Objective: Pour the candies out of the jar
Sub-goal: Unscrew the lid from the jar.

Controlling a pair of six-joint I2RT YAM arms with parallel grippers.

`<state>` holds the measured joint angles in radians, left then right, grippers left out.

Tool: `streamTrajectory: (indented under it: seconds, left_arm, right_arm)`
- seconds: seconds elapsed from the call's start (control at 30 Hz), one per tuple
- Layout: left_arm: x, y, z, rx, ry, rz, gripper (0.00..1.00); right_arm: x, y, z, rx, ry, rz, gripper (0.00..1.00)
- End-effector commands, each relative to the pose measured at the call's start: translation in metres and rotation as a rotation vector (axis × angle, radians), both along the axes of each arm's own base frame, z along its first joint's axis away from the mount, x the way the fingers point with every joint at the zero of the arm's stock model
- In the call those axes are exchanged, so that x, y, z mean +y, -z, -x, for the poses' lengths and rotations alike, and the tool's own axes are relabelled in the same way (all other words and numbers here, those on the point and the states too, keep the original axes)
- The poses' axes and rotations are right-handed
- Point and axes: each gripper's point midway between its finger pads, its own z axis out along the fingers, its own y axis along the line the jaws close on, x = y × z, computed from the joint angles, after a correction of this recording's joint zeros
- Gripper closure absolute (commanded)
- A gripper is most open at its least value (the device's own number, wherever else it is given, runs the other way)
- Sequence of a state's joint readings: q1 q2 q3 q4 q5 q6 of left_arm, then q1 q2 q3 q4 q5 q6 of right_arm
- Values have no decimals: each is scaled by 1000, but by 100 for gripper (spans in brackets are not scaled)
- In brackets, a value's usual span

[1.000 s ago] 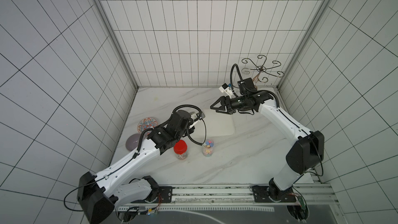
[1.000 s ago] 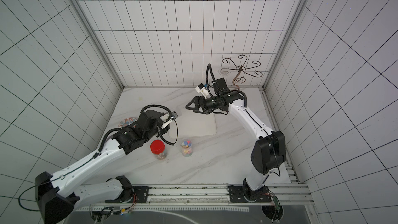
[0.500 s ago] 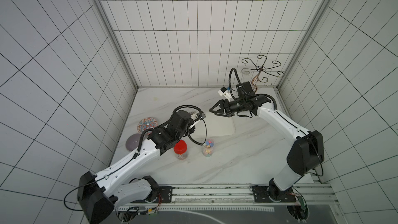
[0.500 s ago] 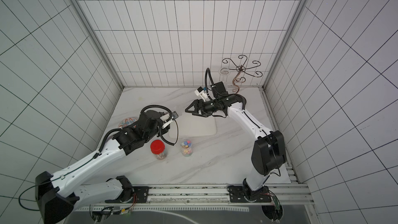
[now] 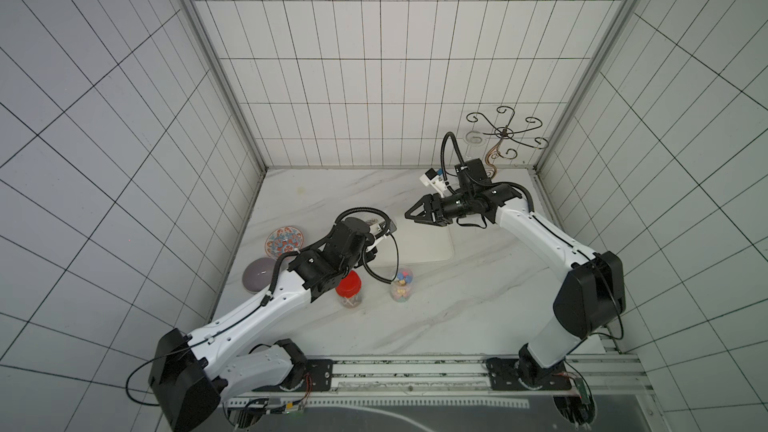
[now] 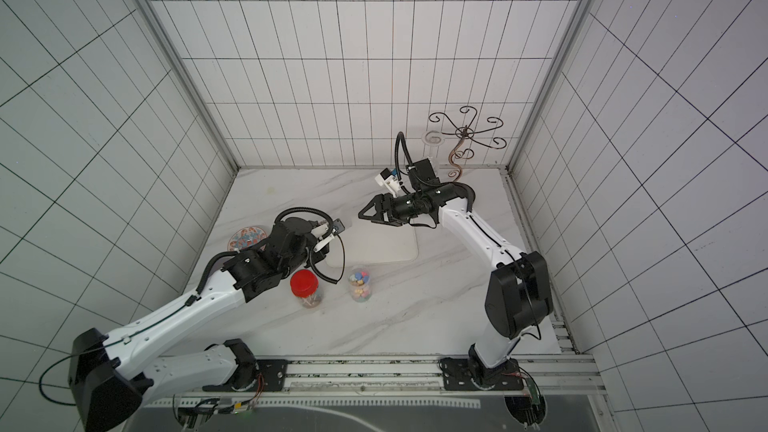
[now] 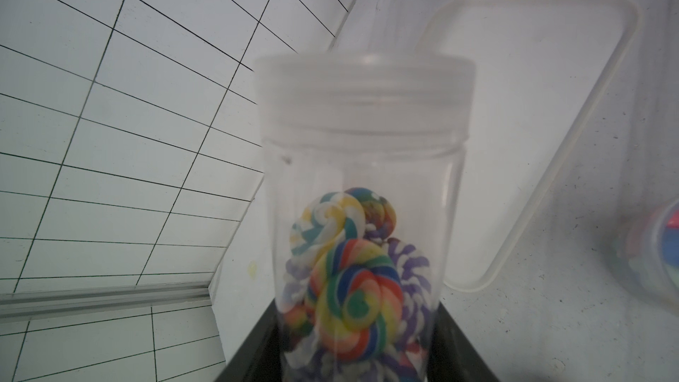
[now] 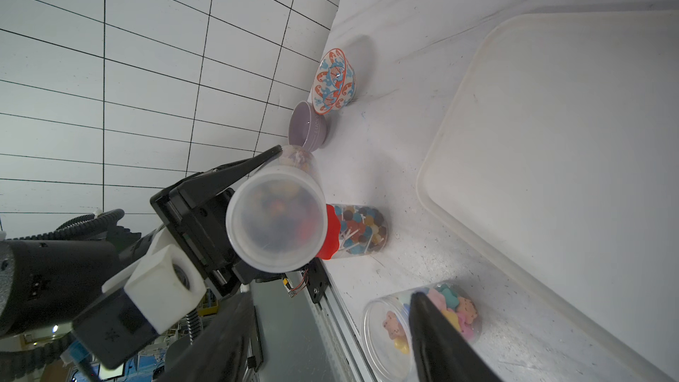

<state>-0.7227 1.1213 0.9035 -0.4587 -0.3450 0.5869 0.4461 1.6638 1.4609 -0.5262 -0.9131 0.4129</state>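
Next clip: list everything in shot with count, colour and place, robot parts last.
held jar: one, clear, translucent lid on, raised off the table
lollipops: several, rainbow and purple swirls, inside the held jar
red-lidded jar: one, clear, standing near the table's front
pastel-candy jar: one, clear, right of the red-lidded jar
tray: one, white, mid-table
patterned bowl: one, orange and blue, by the left wall
purple bowl: one, just in front of the patterned bowl
wire stand: one, dark scrolled metal, back right corner
left gripper: black, shut on the held jar
right gripper: black, open, holding nothing, above the tray's far edge
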Motion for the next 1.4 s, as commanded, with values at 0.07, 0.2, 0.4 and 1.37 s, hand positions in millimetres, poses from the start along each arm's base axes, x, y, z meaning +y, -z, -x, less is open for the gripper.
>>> streamTrajectory:
  seconds: [0.07, 0.2, 0.4, 1.37]
  left_arm:
    - [-5, -21, -2, -71, -1, 91, 59]
    - [-6, -22, -1, -71, 5, 99, 59]
    - [-9, -26, 3, -65, 26, 132, 58]
    - [-28, -23, 6, 31, 84, 147, 55]
  right_arm:
    - [1, -6, 9, -8, -39, -1, 29]
    - [2, -10, 6, -9, -34, -4, 28]
    - [4, -18, 0, -45, -46, 19, 22]
    - [33, -29, 0, -81, -153, 38, 19]
